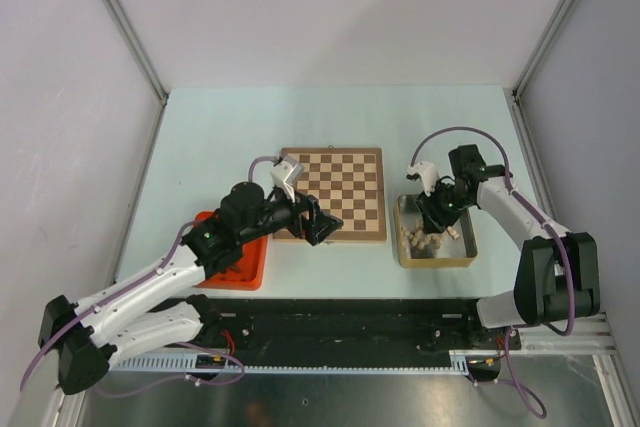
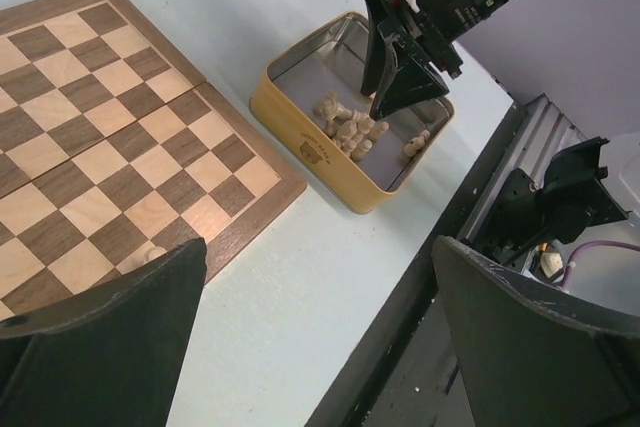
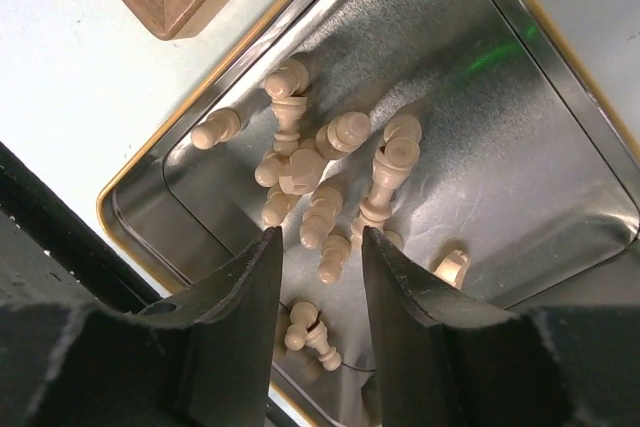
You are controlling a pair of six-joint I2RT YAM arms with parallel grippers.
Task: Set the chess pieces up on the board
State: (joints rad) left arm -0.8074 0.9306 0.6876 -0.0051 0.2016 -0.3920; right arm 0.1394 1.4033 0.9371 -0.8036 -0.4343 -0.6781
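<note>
1. We are at the pick. The right gripper (image 3: 320, 239) hangs low inside the tin (image 3: 560, 147) over the heap of pale chess pieces (image 3: 320, 162). Its fingers stand partway apart, neither spread wide nor pressed together, and we see nothing pinched yet.
2. One small pawn (image 3: 333, 255) lies on its side in the gap between the two fingers, clear of both. It looks like the target.
3. To do this well, we should keep the pawn centred in the gap so both fingers meet it together. An off-centre squeeze would likely flick it across the slick metal floor.
4. Neighbours crowd close. A taller piece (image 3: 385, 177) and several pawns lie just beyond the fingertips, so we should go straight down and avoid catching a second one.
5. We should lift straight up past the tin wall before swinging towards the board (image 1: 335, 192), which sits to the left, just beside the tin.
6. The left gripper (image 2: 320, 257) is spread wide and empty, hovering at the board's near edge. One pale piece (image 2: 145, 255) lies on the board close to its finger.
</note>
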